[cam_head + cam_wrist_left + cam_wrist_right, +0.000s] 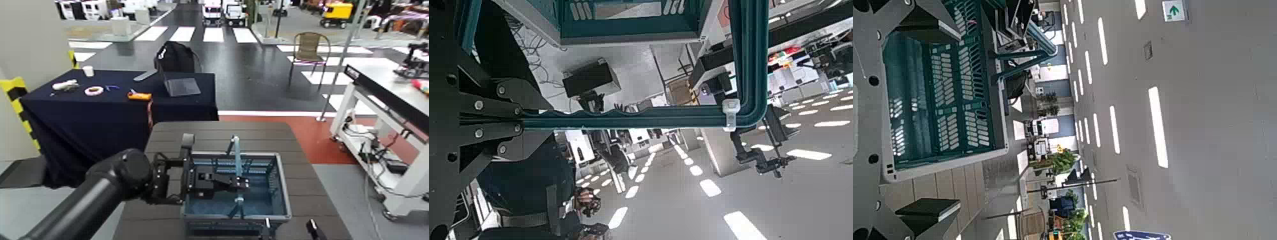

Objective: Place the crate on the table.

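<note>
my left hand [242, 184]: shut on the handle [237, 167]
crate [286, 191]: below it, over the table [293, 143], long axis nine-to-three
right hand [290, 228]: open, empty, five o'clock

The crate [283, 185], a grey-blue rectangular plastic basket with mesh sides, a teal-blue floor and a thin hoop handle standing raised across it, sat upright, its open top facing up, near the front edge of the table [268, 135]. The table was dark brown and rectangular, its top made of long slats.
</note>
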Motion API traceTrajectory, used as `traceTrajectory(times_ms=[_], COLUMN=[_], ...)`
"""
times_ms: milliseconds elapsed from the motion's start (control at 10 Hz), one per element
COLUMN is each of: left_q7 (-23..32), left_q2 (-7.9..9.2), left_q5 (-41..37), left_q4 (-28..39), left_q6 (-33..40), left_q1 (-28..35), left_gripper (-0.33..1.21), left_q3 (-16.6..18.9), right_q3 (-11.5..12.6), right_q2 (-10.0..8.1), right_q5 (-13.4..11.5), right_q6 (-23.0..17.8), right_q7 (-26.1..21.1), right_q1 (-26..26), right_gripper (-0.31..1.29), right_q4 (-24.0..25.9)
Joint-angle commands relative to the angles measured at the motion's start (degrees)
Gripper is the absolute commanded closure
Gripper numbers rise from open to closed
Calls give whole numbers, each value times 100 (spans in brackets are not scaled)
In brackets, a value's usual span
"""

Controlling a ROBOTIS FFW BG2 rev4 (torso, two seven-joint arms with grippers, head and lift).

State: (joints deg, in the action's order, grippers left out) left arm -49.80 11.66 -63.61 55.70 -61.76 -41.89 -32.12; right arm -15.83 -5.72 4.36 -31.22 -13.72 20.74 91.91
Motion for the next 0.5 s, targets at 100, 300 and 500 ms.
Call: traceTrajectory(times_ms=[100, 300, 500], left_q7=[-250, -285, -364], left_q2=[-199, -261, -304], left_q5=[305, 332, 332], left_q4=[-516, -797, -1000], left_q6=[261, 480, 762], left_q1=[-328, -407, -460], left_gripper=[120, 111, 111], left_q3=[-216, -242, -260], right_q3=[1, -16, -25], right_q2=[-8, 0, 0], right_q5=[4, 12, 21], right_q6=[-33, -69, -104], right_q7=[-8, -8, -8], right_q1=[0, -18, -35], right_gripper=[13, 13, 13], right_q4=[-15, -41, -50])
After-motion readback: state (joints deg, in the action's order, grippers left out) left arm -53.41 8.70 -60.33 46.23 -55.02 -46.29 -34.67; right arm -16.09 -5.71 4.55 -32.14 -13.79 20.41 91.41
